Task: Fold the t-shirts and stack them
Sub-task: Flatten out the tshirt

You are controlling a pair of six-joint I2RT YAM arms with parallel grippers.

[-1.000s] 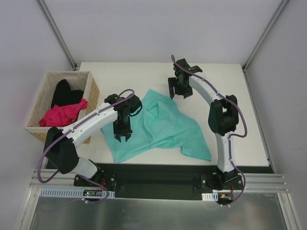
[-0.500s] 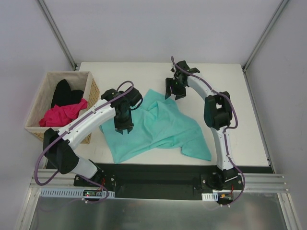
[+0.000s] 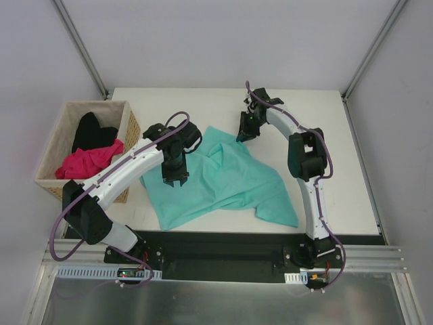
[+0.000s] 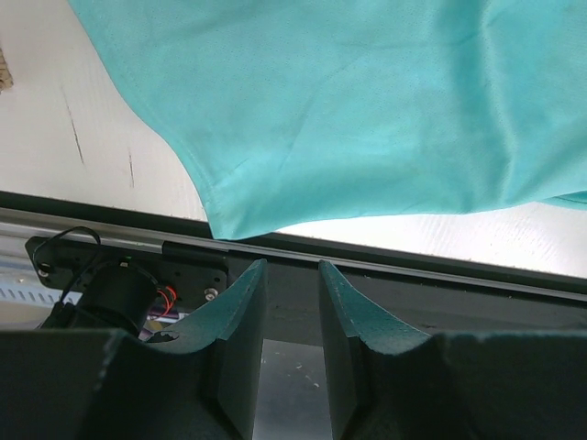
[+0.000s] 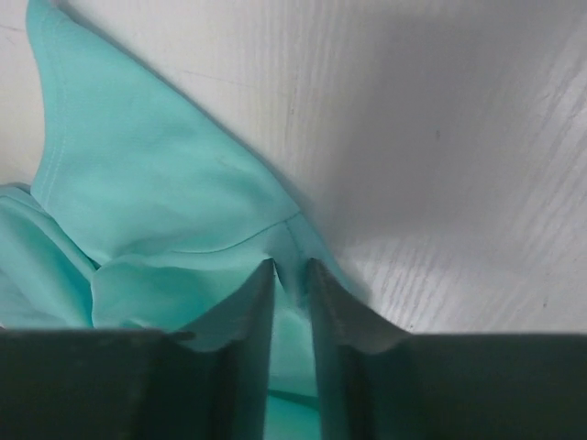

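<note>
- Step in hand, as I judge it: folding the first shirt. The teal t-shirt [image 3: 223, 179] lies rumpled and unfolded in the middle of the table [image 3: 318, 122], reaching from its far corner down to the near edge.
- The right gripper [image 5: 289, 270] is at that far corner. Its fingers are drawn almost together, pinching a raised fold of the teal cloth.
- The left gripper [image 4: 292, 270] hovers over the shirt's left side. Its fingers stand partly apart with nothing between them, and they are not touching the cloth.
- The next move probably needs no second hold. The right gripper alone would drag the cloth to the right before any fold.
- Nothing is stacked yet.
- Count: three t-shirts. The teal one is on the table. The pink t-shirt [image 3: 88, 162] and the black t-shirt [image 3: 91, 132] are bunched together in the basket [image 3: 130, 135].
- There is one basket, standing on the table at its left end, and there are two grippers.
</note>
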